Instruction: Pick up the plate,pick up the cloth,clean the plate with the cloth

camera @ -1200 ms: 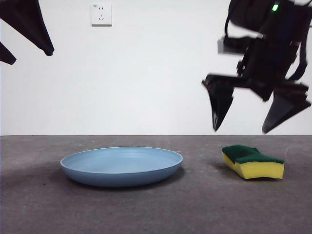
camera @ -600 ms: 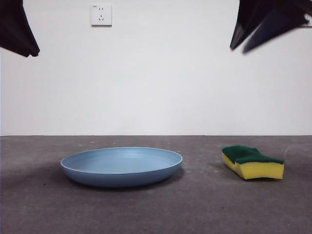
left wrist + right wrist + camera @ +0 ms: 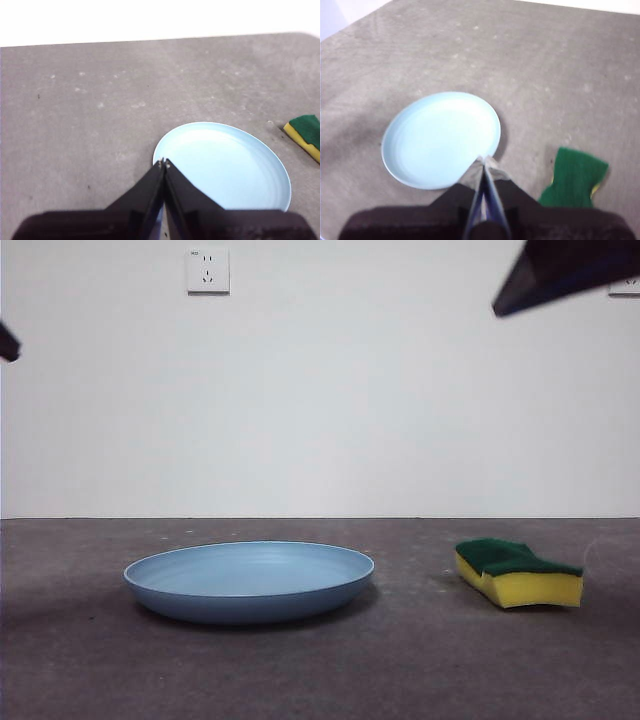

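Observation:
The light-blue plate [image 3: 249,580] lies flat on the grey table left of centre; it also shows in the left wrist view [image 3: 225,167] and the right wrist view [image 3: 440,139]. The cloth, a yellow sponge with a green top [image 3: 518,573], lies to the right of the plate, apart from it; it also shows in the left wrist view [image 3: 306,132] and the right wrist view [image 3: 574,177]. My left gripper [image 3: 163,163] is shut and empty, high above the plate's side. My right gripper [image 3: 484,160] is shut and empty, high above the gap between plate and sponge.
In the front view only black tips of the arms show, one at the left edge [image 3: 8,342] and one at the top right corner [image 3: 560,270]. A white wall with a socket [image 3: 208,270] stands behind the table.
Only the right arm has risen. The right gripper went from open just above the sponge up to the top right corner and is now shut. The left one drew off to the left edge.

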You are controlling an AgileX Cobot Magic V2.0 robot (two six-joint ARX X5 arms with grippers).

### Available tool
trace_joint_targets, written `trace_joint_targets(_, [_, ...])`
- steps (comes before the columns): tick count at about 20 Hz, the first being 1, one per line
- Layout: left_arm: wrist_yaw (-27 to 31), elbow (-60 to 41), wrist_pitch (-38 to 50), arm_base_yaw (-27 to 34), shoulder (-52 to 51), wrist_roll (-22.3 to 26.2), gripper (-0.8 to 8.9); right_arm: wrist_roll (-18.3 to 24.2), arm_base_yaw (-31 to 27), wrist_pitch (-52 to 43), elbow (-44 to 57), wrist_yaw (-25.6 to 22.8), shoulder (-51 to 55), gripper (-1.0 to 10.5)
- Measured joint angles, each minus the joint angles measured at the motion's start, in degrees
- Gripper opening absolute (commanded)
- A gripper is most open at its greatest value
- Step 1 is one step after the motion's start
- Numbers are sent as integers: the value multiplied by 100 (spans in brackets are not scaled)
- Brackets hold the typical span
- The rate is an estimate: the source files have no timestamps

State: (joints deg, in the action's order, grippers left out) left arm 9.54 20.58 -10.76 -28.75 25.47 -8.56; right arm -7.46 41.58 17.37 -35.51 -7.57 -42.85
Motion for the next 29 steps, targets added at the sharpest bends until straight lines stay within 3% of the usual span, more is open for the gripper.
trace_joint_targets(15, [-2, -142, -184, 0, -225, -52, -1, -24, -2, 232, 306, -13, 149, -16])
trace_joint_targets(18, [96, -142, -251, 74, -393, 157, -1, -24, -2, 234, 306, -11, 151, -16])
trace_joint_targets(21, [-79, -142, -166, 656, -710, 302, -1, -24, -2, 232, 306, -13, 153, -16])
trace_joint_targets(25, [-605, -214, -101, 1600, -1051, 424, -1, -24, -2, 232, 306, -13, 153, -16])
trace_joint_targets(29, [-1248, -688, 317, 2157, -1582, 623, -1, -24, -2, 232, 306, -13, 153, -16])
